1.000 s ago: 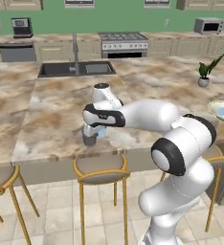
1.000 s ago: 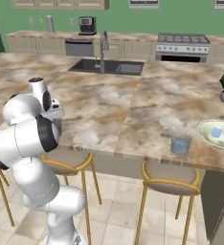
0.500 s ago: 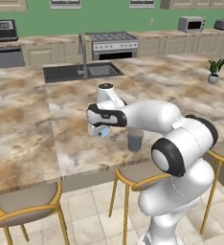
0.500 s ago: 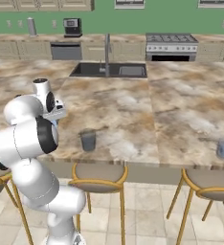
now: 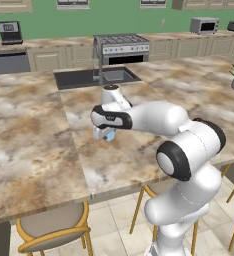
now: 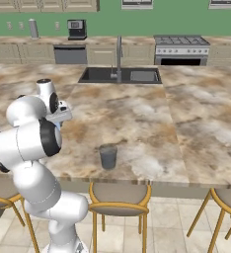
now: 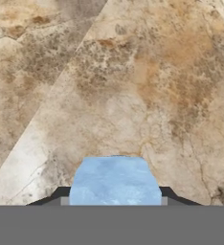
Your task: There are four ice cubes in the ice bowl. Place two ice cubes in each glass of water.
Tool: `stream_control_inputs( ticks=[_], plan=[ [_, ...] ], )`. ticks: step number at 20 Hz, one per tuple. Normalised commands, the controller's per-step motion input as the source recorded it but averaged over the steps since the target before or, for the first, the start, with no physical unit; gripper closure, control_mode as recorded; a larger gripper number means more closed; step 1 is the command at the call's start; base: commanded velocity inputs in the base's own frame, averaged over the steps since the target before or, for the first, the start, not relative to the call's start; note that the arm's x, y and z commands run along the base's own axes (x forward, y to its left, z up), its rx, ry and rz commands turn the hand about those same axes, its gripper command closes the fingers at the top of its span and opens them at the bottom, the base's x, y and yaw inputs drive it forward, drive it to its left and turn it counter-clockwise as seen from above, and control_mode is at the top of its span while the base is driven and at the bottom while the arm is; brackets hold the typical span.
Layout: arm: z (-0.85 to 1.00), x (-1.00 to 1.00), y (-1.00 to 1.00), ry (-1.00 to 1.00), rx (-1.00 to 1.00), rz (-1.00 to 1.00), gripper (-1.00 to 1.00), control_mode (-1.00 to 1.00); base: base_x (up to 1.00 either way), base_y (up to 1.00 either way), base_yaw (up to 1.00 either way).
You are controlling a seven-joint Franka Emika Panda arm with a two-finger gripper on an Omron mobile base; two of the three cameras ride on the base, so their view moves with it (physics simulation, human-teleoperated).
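So the gripper (image 5: 105, 134) is clamped on one ice cube (image 7: 115, 181), carried above the bare marble counter (image 5: 34, 145), on the near side of the sink (image 5: 96, 77). Going right, one glass of water (image 6: 107, 156) sits near the counter's front edge, well apart from the cube. Can't tell if any cubes are in it yet, so I'd guess at least this drop is still left.

Ice cube (image 7: 115, 181) btm hidden by gripper body; hand (image 7: 115, 196) fingertips mostly hidden.
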Motion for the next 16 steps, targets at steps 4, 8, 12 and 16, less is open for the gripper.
stream_control_inputs(
  ticks=[4, 8, 12, 16],
  plan=[
    [0.0, 0.0, 0.0, 0.0, 0.0, 0.0, 1.0, 1.0, 0.0, 0.0, 0.0],
    [0.0, 0.0, 0.0, 0.0, 0.0, 0.0, 1.0, 1.0, 0.0, 0.0, 0.0],
    [0.0, 0.0, 0.0, 0.0, 0.0, 0.0, 1.0, 1.0, 0.0, 0.0, 0.0],
    [0.0, 0.0, 0.0, 0.0, 0.0, 0.0, 1.0, 1.0, 0.0, 0.0, 0.0]
  ],
)
